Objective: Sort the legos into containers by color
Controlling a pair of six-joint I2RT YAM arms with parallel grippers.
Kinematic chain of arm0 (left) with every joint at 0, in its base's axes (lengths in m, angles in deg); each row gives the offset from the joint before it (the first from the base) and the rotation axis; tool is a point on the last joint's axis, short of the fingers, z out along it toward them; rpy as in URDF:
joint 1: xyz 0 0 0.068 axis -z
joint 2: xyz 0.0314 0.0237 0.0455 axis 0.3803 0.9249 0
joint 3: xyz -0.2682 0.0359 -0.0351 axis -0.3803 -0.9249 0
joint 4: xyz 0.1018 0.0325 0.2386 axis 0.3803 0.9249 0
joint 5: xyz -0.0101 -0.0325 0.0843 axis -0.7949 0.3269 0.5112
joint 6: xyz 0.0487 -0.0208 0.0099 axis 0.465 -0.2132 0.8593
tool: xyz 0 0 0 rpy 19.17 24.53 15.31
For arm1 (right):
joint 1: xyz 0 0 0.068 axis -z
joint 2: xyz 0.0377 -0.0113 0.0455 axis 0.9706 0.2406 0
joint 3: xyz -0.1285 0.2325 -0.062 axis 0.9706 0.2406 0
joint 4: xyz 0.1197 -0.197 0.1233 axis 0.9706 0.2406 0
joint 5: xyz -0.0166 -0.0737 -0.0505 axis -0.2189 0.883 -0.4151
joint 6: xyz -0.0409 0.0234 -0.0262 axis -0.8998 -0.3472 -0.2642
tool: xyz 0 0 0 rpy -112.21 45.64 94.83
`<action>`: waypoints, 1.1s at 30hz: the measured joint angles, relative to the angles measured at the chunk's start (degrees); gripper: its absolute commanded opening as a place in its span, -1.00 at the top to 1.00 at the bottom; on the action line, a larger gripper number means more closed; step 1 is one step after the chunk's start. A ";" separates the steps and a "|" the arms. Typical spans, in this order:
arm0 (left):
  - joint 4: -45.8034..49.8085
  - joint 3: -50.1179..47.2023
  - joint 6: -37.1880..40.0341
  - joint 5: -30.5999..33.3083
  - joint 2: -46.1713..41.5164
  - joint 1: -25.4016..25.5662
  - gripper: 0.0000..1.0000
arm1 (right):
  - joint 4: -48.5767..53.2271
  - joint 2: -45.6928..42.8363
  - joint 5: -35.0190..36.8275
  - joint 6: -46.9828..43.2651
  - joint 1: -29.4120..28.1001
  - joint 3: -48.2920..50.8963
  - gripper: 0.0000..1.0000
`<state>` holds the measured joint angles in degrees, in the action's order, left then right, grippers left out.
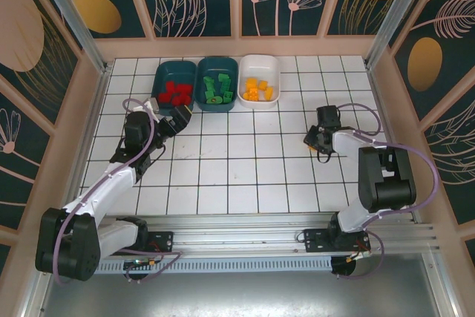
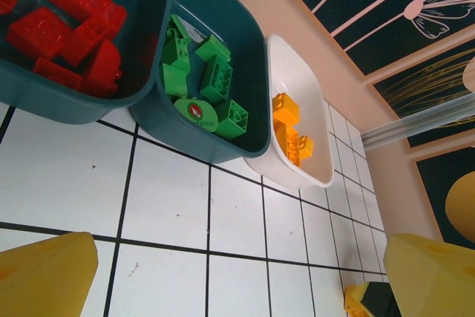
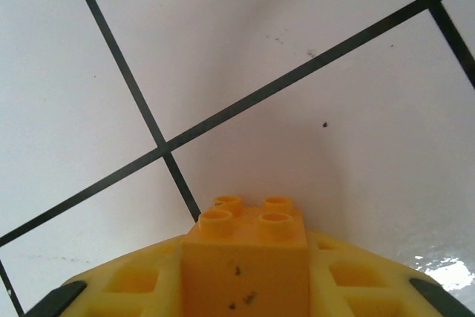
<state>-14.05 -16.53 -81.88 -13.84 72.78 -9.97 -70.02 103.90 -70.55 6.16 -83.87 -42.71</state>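
Three containers stand in a row at the back: a teal tub (image 1: 159, 79) with red legos (image 1: 177, 93), a teal tub (image 1: 202, 83) with green legos (image 1: 219, 88), and a white tub (image 1: 276, 72) with orange legos (image 1: 258, 90). My left gripper (image 1: 177, 118) hovers open and empty just in front of the red tub (image 2: 67, 102), with bare tiles between its yellow fingertips (image 2: 44, 272). On the right, my right gripper (image 1: 318, 145) is down at the floor. Its yellow fingers (image 3: 133, 280) press both sides of a square orange lego (image 3: 245, 257), studs visible to the camera.
White tiles with black grout cover the floor (image 1: 245, 168). Pink walls with dark floral panels enclose it on three sides (image 1: 237, 42). A metal rail (image 1: 260, 235) carrying both arm bases runs along the near edge.
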 measured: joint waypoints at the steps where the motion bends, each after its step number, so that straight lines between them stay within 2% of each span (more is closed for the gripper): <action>1: 0.02 0.00 0.02 0.00 0.00 0.00 -0.97 | 0.00 0.02 0.48 -0.02 -0.24 0.00 0.40; 8: 0.94 -0.20 0.04 0.33 -0.02 0.00 -0.97 | 0.85 -0.11 1.16 0.09 -3.56 -2.56 0.45; 13: 2.54 -1.55 0.00 3.26 -1.46 0.00 -0.97 | 1.77 1.07 1.99 0.07 -9.75 -12.92 0.45; 18: 4.26 -3.63 -0.31 6.78 -4.90 0.00 -0.97 | -0.57 12.00 3.52 -0.55 -15.67 -30.29 0.46; 22: 6.19 -4.61 -0.44 8.61 -7.37 0.00 -0.97 | -1.62 23.71 6.16 -0.81 -17.66 -41.97 0.43; 23: 6.80 -4.66 -0.46 8.94 -7.82 0.00 -0.97 | -1.60 26.12 7.02 -0.79 -17.81 -44.11 0.39; 24: 7.50 -4.66 -0.42 9.44 -8.41 0.00 -0.97 | -1.29 28.74 8.04 -0.74 -18.01 -46.38 0.27; 26: 8.83 -4.66 -0.37 9.97 -9.70 0.00 -0.97 | -0.66 32.63 9.84 -0.04 -18.29 -50.03 -0.08; 28: 10.23 -4.66 -0.20 10.62 -11.19 0.00 -0.97 | 0.17 35.65 12.09 1.20 -18.88 -53.09 -0.32; 33: 12.63 -4.59 0.50 12.00 -14.51 0.00 -0.97 | 0.50 36.41 16.50 2.38 -21.35 -54.14 -0.61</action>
<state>-1.41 -21.12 -81.38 -1.84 58.27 -9.97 -69.52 140.31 -54.05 8.55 -105.22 -96.85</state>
